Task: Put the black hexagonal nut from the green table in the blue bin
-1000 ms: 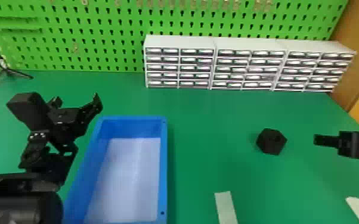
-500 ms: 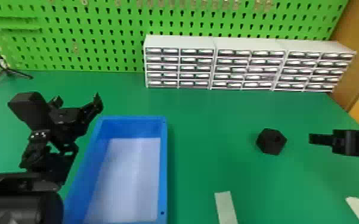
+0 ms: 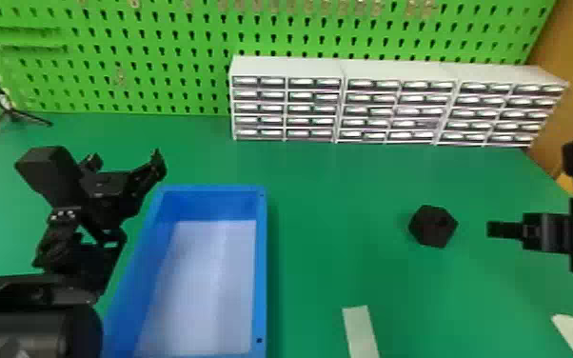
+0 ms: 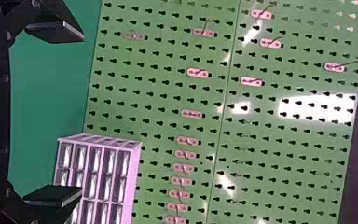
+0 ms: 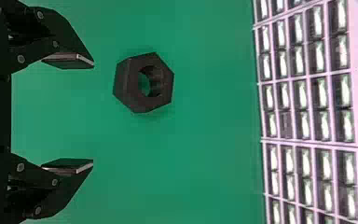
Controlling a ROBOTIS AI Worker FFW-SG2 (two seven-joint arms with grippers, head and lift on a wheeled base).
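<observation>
In the head view, the black hexagonal nut (image 3: pixel 432 226) lies on the green table (image 3: pixel 328 190), right of the blue bin (image 3: pixel 261 266). My right gripper (image 3: pixel 490 229) is just to the nut's right, apart from it. In the right wrist view, the nut (image 5: pixel 135 84) lies beyond the fingertips of the open right gripper (image 5: pixel 93 115), nothing between its fingers. Over the bin's far left corner stands my parked left gripper (image 3: pixel 126 159); in the left wrist view this left gripper (image 4: pixel 82 114) is open with nothing held.
White drawer cabinets (image 3: pixel 286 104) line the table's back, before a green pegboard (image 3: pixel 157 52). A small black tripod (image 3: pixel 12 112) stands at the far left. Pale strips (image 3: pixel 360 328) lie near the front edge.
My right gripper has moved left in the head view, closer to the nut. The left arm, the nut and the bin have kept their places.
</observation>
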